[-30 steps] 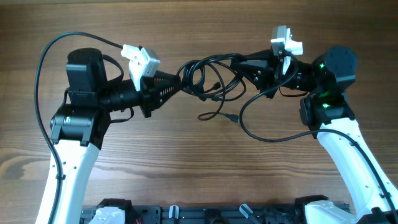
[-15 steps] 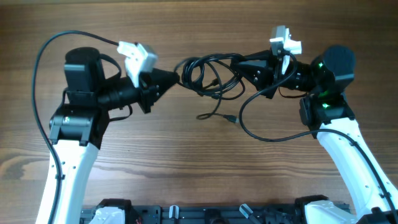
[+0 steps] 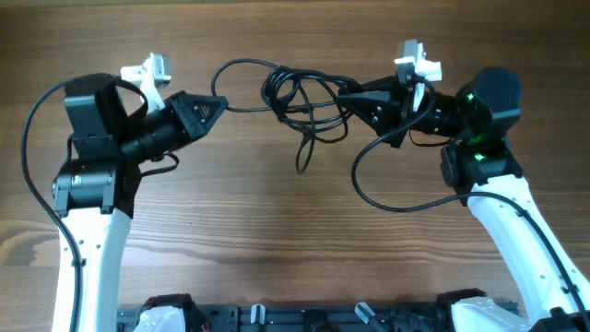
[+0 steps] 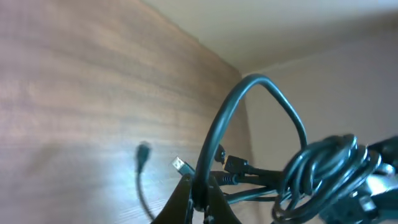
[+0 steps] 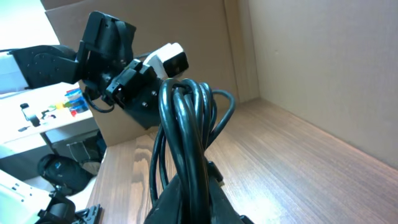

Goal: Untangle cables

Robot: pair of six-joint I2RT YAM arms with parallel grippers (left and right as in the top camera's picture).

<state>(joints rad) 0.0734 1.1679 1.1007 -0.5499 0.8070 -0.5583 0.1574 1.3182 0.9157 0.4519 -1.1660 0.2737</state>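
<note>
The wooden tabletop (image 3: 277, 249) is stretching beneath two arms that are facing each other. Between them the cables (image 3: 297, 97) are hanging as a knotted coil, seemingly raised off the wood. The right pincer (image 3: 343, 90) is pressing together on the thick bunch of loops. The left pincer (image 3: 221, 104) is pinching a single strand running out of it. One loose plug end (image 3: 300, 166) is dangling below. The cords are looking light, limp and slick, so gripping near a plug, where the cord is stiffening, seems surest.
</note>
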